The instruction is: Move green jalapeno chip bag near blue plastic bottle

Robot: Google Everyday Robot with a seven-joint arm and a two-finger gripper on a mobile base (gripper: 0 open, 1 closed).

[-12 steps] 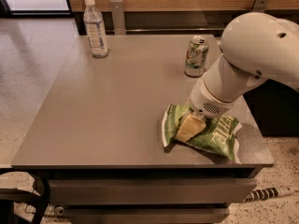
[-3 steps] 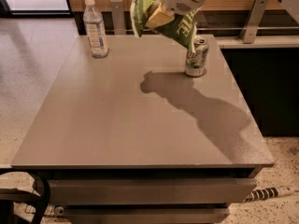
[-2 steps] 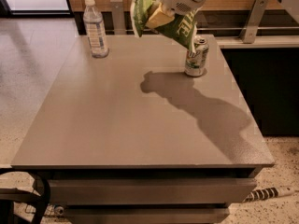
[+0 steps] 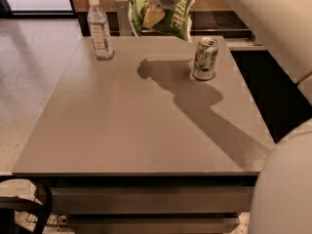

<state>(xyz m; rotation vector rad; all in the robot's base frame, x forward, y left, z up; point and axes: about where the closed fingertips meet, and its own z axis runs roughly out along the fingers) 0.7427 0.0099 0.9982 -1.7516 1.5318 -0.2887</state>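
The green jalapeno chip bag (image 4: 173, 14) hangs in the air above the far edge of the table, held by my gripper (image 4: 155, 14), which is shut on it. Its shadow falls on the tabletop below. The blue plastic bottle (image 4: 100, 29), clear with a white cap and pale label, stands upright at the far left of the table, to the left of the bag with a gap between them.
A green-and-white soda can (image 4: 204, 58) stands upright at the far right of the grey table (image 4: 141, 130). My white arm (image 4: 273, 28) crosses the upper right. A dark bench runs behind the table. Tiled floor lies to the left.
The gripper has lifted the chip bag off the table's near right and carried it high toward the far edge, now nearer the bottle. Bottle and can have not moved.
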